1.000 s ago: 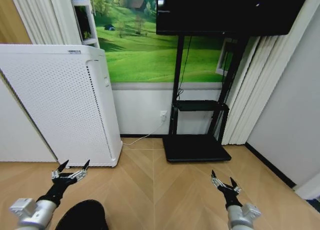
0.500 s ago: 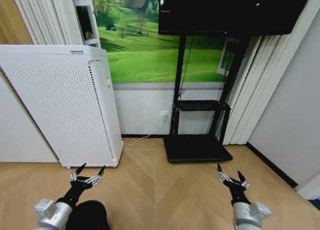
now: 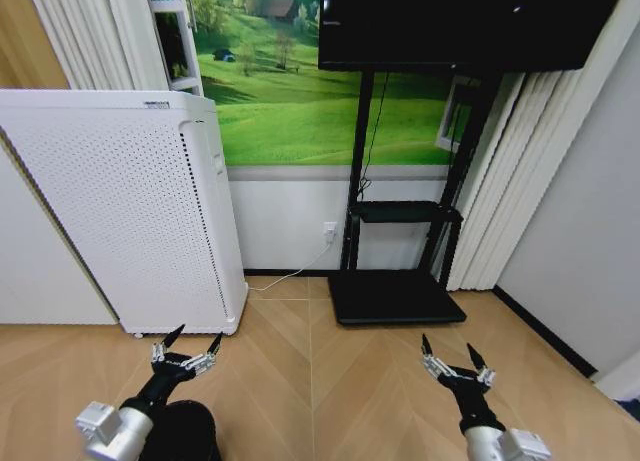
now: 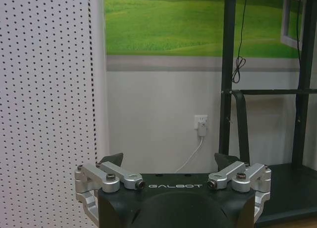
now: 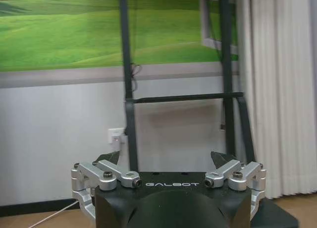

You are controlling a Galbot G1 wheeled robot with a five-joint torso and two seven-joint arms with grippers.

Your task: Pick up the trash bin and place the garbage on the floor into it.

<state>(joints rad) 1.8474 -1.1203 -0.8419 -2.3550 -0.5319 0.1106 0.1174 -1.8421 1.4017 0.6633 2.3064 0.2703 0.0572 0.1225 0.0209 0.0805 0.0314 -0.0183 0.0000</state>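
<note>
Low at the head view's bottom edge, the trash bin [image 3: 180, 431] shows as a dark round top on the wooden floor [image 3: 310, 381], just under and behind the left gripper [image 3: 186, 345], partly covered by that arm. The left gripper hangs above the floor with its fingers [image 3: 169, 338] spread wide and nothing between them; ahead of those fingers stands the white perforated appliance [image 3: 130, 206], close by. From the left wrist view the same left gripper's two dark fingertips stand well apart, with the appliance's dotted panel filling the side beyond one finger and a wall socket [image 4: 201, 125] with a white cord straight ahead between them. The right gripper [image 3: 447, 356] hangs over the floor well apart from the left one, its fingers [image 3: 428, 347] also spread and empty. Ahead of the right fingers sits the black base of the screen stand [image 3: 395, 296], its posts rising to a dark screen [image 3: 460, 21] before a green landscape mural [image 3: 290, 101]. Beyond the right fingers to the outer side hang pale curtains [image 3: 500, 191].
</note>
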